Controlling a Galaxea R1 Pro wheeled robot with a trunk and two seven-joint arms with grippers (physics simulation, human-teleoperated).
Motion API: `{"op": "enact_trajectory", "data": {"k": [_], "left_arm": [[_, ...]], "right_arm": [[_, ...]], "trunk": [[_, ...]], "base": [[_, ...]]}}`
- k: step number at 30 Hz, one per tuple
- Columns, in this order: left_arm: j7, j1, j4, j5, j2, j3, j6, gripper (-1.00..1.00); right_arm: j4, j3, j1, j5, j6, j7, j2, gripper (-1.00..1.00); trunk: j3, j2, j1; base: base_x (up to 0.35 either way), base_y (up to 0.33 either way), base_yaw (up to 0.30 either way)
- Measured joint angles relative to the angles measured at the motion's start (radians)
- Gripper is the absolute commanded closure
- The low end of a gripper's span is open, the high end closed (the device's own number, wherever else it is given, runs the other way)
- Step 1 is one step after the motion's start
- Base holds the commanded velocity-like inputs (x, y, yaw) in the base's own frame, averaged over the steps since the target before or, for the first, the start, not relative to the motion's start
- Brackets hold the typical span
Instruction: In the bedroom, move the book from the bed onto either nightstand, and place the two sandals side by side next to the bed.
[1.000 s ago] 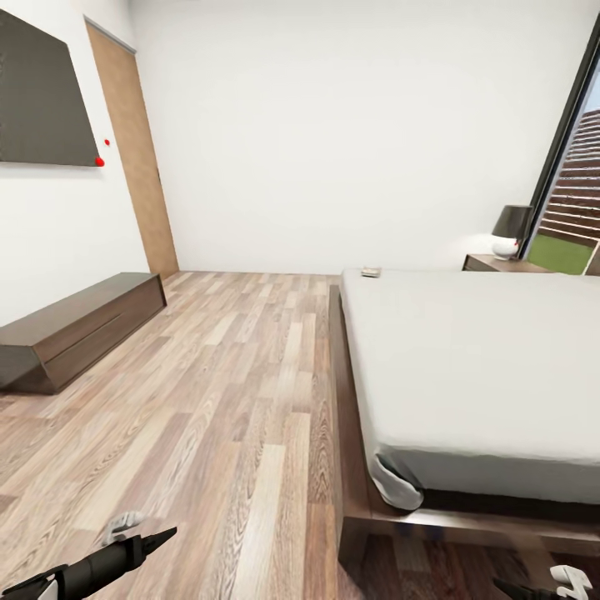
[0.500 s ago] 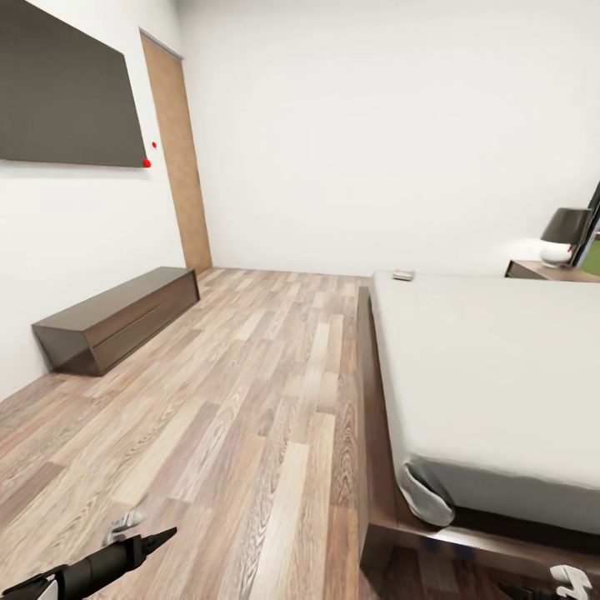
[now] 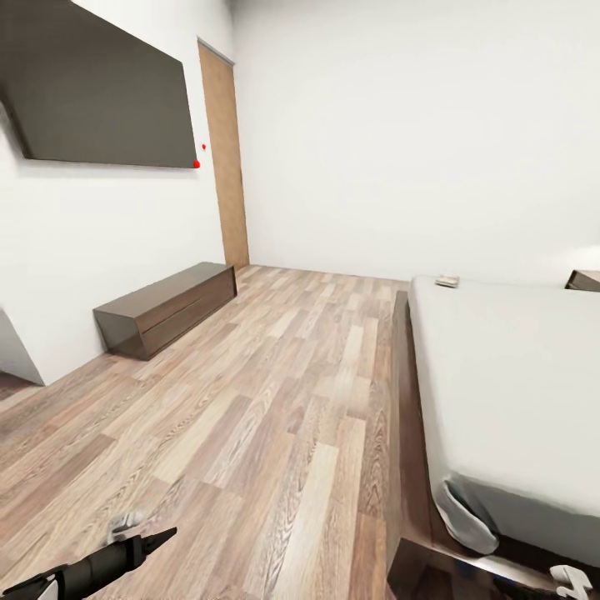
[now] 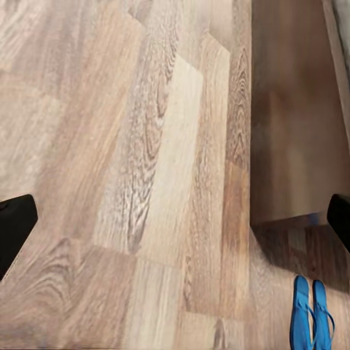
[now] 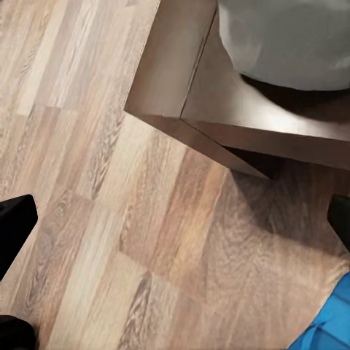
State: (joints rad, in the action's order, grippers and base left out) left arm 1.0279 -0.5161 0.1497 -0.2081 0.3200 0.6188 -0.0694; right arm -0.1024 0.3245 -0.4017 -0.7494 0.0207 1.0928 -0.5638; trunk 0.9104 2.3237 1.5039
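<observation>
Book [image 3: 447, 280] is seen lying on far corner of bed [image 3: 517, 367]. Two sandals [image 4: 311, 315] are lying side by side on floor [image 3: 275, 417] near bed frame corner. Both grippers spread wide, empty.

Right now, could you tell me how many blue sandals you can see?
2. The left sandal and the right sandal lie side by side on the wood floor, near the corner of the bed frame.
</observation>
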Motion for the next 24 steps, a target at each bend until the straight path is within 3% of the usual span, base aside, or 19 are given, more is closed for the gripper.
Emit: {"op": "enact_trajectory", "data": {"k": [24], "left_arm": [[0.000, 0.000, 0.000, 0.000, 0.000, 0.000, 0.000, -1.00]], "right_arm": [[0.000, 0.000, 0.000, 0.000, 0.000, 0.000, 0.000, -1.00]], "trunk": [[0.000, 0.000, 0.000]], "base": [[0.000, 0.000, 0.294]]}}
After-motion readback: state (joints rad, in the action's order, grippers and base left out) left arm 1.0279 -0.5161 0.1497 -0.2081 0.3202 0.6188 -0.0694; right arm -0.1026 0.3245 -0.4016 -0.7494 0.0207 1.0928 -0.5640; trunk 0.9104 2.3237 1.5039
